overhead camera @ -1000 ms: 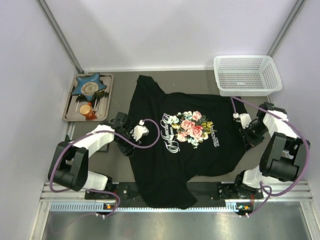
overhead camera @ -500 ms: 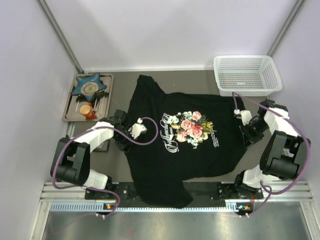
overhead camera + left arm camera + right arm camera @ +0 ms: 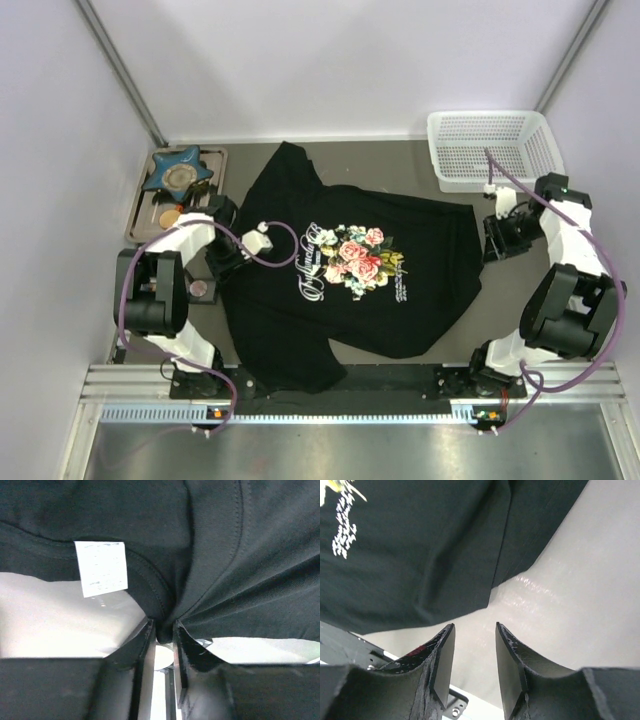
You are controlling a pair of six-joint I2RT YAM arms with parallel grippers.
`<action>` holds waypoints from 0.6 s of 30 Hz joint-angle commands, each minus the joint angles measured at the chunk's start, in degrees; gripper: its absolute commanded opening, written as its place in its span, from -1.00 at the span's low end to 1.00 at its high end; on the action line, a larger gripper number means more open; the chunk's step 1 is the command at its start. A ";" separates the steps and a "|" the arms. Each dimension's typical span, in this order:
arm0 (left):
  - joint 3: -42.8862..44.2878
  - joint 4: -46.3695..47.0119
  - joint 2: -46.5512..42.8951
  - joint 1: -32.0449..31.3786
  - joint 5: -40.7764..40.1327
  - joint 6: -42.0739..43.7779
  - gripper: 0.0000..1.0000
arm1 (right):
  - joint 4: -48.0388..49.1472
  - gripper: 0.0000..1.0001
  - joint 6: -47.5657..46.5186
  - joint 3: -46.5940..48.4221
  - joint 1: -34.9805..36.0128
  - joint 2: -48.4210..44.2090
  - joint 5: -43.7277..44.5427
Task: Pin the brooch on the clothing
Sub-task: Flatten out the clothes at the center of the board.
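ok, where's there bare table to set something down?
Free: the near-right patch between the T-shirt's right edge and the right arm; the far strip between the shirt and back wall, left of the white basket. Crowded: the left side, with the tray and the left hand pinching the shirt.

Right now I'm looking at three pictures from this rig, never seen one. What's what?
Two robot arms are bolted at the near edge of a table. The wide picture comes from a camera above and behind them; the other two come from a camera on each wrist. A black T-shirt with a rose print lies spread on the table. Left of it: a tray with a blue star dish, and a small pale round piece, likely the brooch. A white basket stands far right. The left hand pinches the shirt's fabric; the right hand is open and empty, just off the shirt's edge.
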 commanded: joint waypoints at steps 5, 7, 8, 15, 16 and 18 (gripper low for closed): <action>7.82 -5.11 0.84 0.34 5.26 1.25 0.20 | -0.24 0.08 -5.26 -1.24 -1.50 1.08 -4.84; 9.84 -6.77 -0.65 0.34 11.38 0.46 0.25 | -0.07 0.18 -6.76 -3.18 -1.50 1.61 -3.43; 10.37 -6.70 -1.18 0.34 13.52 -0.50 0.29 | 0.19 0.19 -6.42 -3.45 -1.50 2.13 -3.69; 11.35 0.15 -8.12 0.25 27.85 -7.35 0.36 | 18.10 0.22 7.96 -1.52 -0.09 1.69 -9.23; 11.34 1.29 -8.48 0.25 28.82 -9.80 0.37 | 24.65 0.22 9.82 -1.17 0.52 2.13 -9.14; 11.34 3.49 -9.53 0.25 31.46 -11.66 0.38 | 30.05 0.22 14.99 -0.64 1.14 3.88 -9.14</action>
